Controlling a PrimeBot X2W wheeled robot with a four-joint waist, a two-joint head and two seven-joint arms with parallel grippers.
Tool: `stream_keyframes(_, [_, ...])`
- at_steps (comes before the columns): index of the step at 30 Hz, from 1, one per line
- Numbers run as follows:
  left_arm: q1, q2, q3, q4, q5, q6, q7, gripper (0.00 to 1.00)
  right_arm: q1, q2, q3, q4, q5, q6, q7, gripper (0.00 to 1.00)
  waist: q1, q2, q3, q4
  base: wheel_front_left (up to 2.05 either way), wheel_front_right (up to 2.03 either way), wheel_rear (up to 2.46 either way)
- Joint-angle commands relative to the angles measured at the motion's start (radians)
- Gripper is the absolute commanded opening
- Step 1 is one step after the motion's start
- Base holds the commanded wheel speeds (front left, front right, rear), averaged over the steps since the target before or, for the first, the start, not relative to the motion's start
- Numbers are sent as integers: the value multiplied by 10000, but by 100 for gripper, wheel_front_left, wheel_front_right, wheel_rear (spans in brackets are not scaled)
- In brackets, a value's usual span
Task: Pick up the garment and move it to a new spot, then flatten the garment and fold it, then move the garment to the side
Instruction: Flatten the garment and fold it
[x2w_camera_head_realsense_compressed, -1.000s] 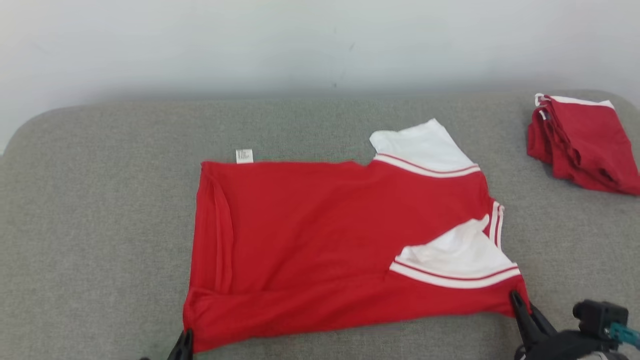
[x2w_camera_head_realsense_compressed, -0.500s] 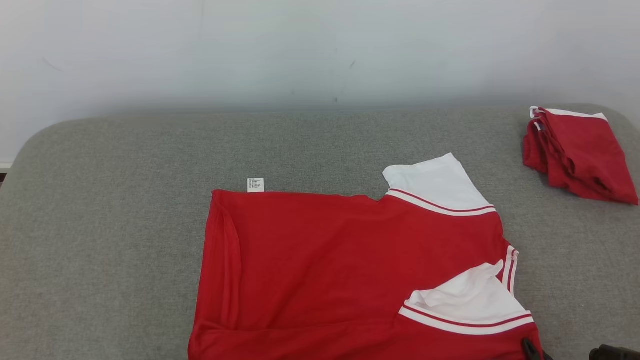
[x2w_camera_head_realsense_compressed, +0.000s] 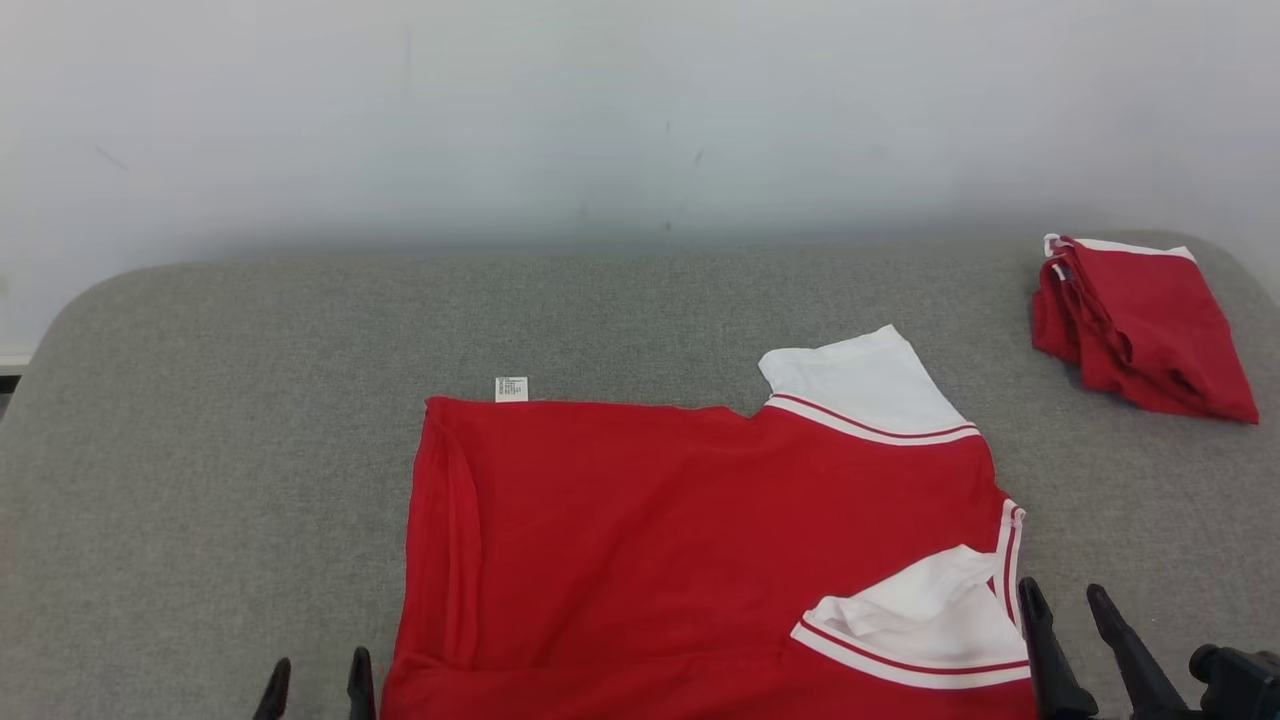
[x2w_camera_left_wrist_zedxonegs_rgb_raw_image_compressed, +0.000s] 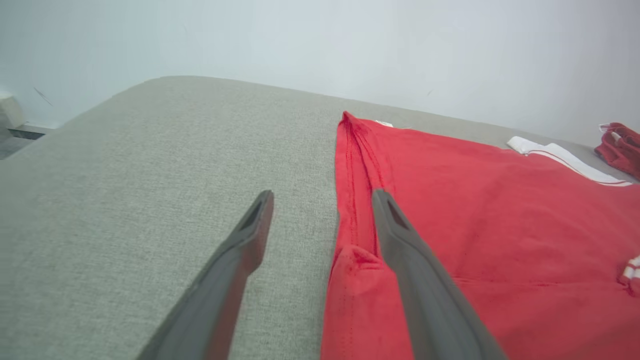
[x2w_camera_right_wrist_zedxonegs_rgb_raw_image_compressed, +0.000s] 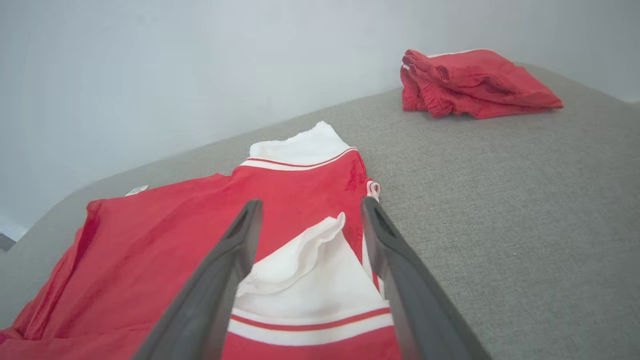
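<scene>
1. Head view: I see the garment (x2w_camera_head_realsense_compressed: 680, 540), red with white sleeves, spread flat on the grey desk (x2w_camera_head_realsense_compressed: 250, 450). Its near part runs off the bottom edge. A small label (x2w_camera_head_realsense_compressed: 511, 388) sticks out at its far left corner.
2. Same view: my left tool (x2w_camera_head_realsense_compressed: 320, 662) sits at the bottom edge, just beside the garment's left hem, fingers apart and holding nothing. My right tool (x2w_camera_head_realsense_compressed: 1063, 590) stands just beside the near white sleeve (x2w_camera_head_realsense_compressed: 930, 610), at the garment's right side, fingers wide and empty.
3. Same view: a folded red pile (x2w_camera_head_realsense_compressed: 1140, 330) lies well apart from the garment at the desk's far right, near the pale wall (x2w_camera_head_realsense_compressed: 600, 120).
4. Left wrist view: the left tool (x2w_camera_left_wrist_zedxonegs_rgb_raw_image_compressed: 322, 194) is wide. One finger lies over bare desk (x2w_camera_left_wrist_zedxonegs_rgb_raw_image_compressed: 150, 165) and the other over the garment (x2w_camera_left_wrist_zedxonegs_rgb_raw_image_compressed: 475, 210), whose hemmed edge runs between them. I cannot tell whether that finger touches the cloth.
5. Right wrist view: the right tool (x2w_camera_right_wrist_zedxonegs_rgb_raw_image_compressed: 311, 201) is wide, gripping nothing. The rumpled sleeve (x2w_camera_right_wrist_zedxonegs_rgb_raw_image_compressed: 310, 280) shows between its fingers, lying on the red garment (x2w_camera_right_wrist_zedxonegs_rgb_raw_image_compressed: 165, 235). The pile (x2w_camera_right_wrist_zedxonegs_rgb_raw_image_compressed: 475, 82) sits beyond on the desk (x2w_camera_right_wrist_zedxonegs_rgb_raw_image_compressed: 500, 200), well apart.
</scene>
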Motion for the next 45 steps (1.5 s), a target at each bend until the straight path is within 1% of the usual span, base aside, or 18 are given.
stream_keyframes(1, [-95,60,128,-274,144,84,-63,100,-125,111,28,-54,-40,-22,-290,100,0,0,-87,-17,0,0,0])
stream_keyframes(7, [-97,135,681,-1361,825,288,-61,100,-419,24,466,-254,-558,-22,-1372,100,0,0,-203,-72,0,0,0])
stream_keyframes(11, [-4,209,871,-1792,1288,361,-63,100,-524,161,503,-248,-832,-22,-1907,100,0,0,-269,-71,0,0,0])
stream_keyframes(18, [228,127,963,-1985,1572,224,-65,100,-198,322,652,-113,-1271,-22,-2277,100,0,0,-298,85,0,0,0])
stream_keyframes(23, [312,61,1009,-1752,1485,98,-65,100,-183,331,822,11,-1405,-22,-2279,100,0,0,-191,98,0,0,0])
stream_keyframes(25, [125,16,1122,-1678,1270,6,-64,100,-424,304,894,-7,-1391,-22,-2274,100,0,0,-66,59,0,0,0])
stream_keyframes(28, [-402,179,1183,-1650,1132,-175,-66,100,-905,96,912,22,-1264,-22,-2212,100,0,0,175,-12,0,0,0])
stream_keyframes(30, [-884,386,1180,-1613,1084,-341,71,100,-1386,-65,929,136,-1186,-22,-2104,100,0,0,394,-62,0,0,0])
stream_keyframes(36, [-3099,928,978,-1272,513,-863,1084,100,-3413,-576,1026,934,-956,-22,-1599,100,0,0,1388,-149,0,0,0])
stream_keyframes(41, [-5157,1360,666,-385,-378,-1122,2214,100,-5433,-955,1226,2174,-897,-22,-1126,100,0,0,2320,-235,0,0,0])
stream_keyframes(44, [-6121,1673,262,301,-759,-1176,2946,100,-6554,-1151,1413,3122,-805,-22,-809,100,0,0,2750,-281,0,0,0])
stream_keyframes(45, [-6628,1816,-66,737,-1030,-1206,3532,100,-7274,-1251,1574,3742,-801,-22,-691,100,0,0,2969,-307,0,0,0])
